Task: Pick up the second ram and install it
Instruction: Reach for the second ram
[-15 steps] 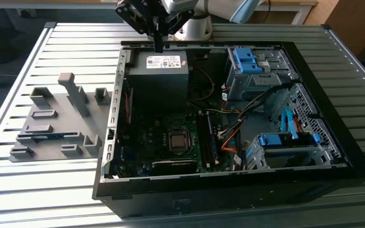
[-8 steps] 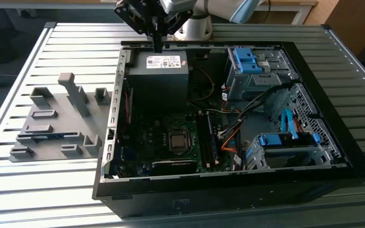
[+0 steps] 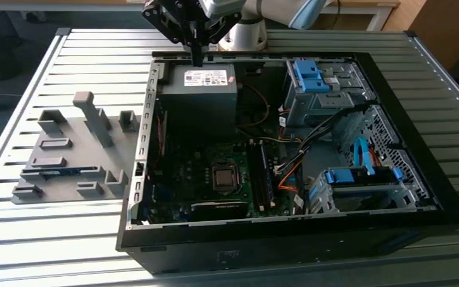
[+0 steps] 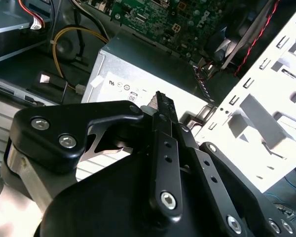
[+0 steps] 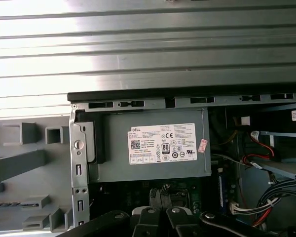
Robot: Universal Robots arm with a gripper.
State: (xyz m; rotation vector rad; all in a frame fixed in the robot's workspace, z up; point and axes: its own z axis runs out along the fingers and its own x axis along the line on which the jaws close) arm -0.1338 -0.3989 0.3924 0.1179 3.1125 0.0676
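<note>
Hovering over power supply | gripper clenched | second ram: thin blue strip in grey fixture

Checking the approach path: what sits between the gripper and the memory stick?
In the exterior view, the case's side wall and the grey holder's upright blocks.

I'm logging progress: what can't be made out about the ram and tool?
Second ram: exterior view, a blue-green strip lying in the grey fixture; its sticker and chips are too small.
Motherboard slots: exterior view, too dark to tell whether filled.
Tool: exterior view, upper part cut off by the top edge.
</note>
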